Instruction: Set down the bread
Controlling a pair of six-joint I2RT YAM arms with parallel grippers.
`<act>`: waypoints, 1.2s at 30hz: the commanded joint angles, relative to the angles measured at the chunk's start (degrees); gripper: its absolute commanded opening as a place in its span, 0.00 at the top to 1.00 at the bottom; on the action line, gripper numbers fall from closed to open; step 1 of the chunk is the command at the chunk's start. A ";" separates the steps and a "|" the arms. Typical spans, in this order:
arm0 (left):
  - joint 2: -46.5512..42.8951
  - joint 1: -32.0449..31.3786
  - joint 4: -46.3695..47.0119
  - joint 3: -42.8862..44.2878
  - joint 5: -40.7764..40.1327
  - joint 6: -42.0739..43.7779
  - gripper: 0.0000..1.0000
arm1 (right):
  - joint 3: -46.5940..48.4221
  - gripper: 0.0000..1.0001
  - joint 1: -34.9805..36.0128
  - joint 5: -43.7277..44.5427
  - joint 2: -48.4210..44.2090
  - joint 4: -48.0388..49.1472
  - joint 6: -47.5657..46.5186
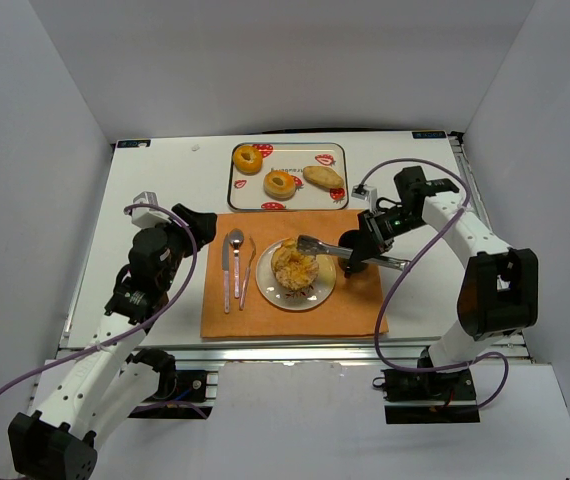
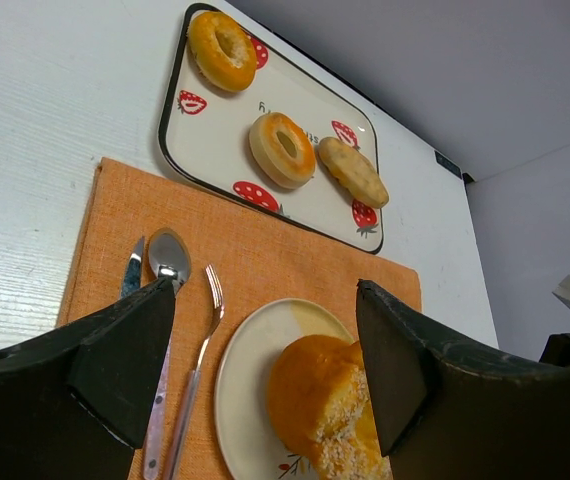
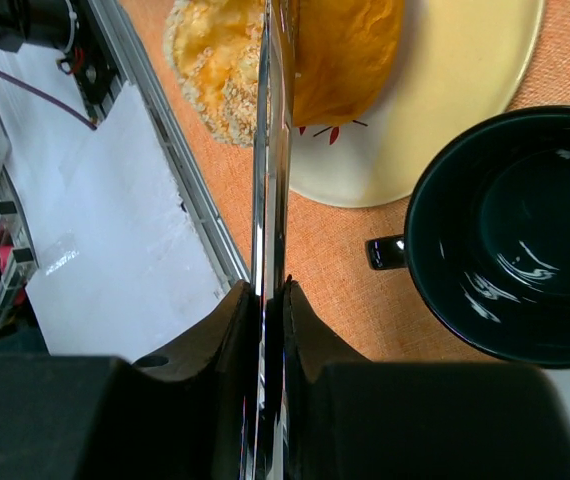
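Bread on plate, at tongs' tip, beyond right fingers.

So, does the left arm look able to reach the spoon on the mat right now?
Probably yes: the left tool is open over the mat, and the spoon lies uncovered just ahead, though knife and fork crowd it.
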 commanded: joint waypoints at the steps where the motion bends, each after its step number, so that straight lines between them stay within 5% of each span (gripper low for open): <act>1: -1.06 0.15 1.23 -0.68 0.46 -0.08 0.18 | 0.46 0.89 0.93 -0.61 0.08 -2.03 -2.20; 14: -1.06 0.15 1.41 -0.95 0.37 -0.17 0.18 | 9.33 0.54 0.93 0.28 2.89 -0.80 -1.76; 28: 0.61 0.15 0.27 0.81 -0.16 0.27 0.18 | 16.36 0.51 0.75 2.21 7.72 5.96 2.27; 36: 2.81 0.15 -0.70 3.36 -0.86 0.36 0.18 | 27.53 0.56 0.84 10.90 17.91 18.52 25.70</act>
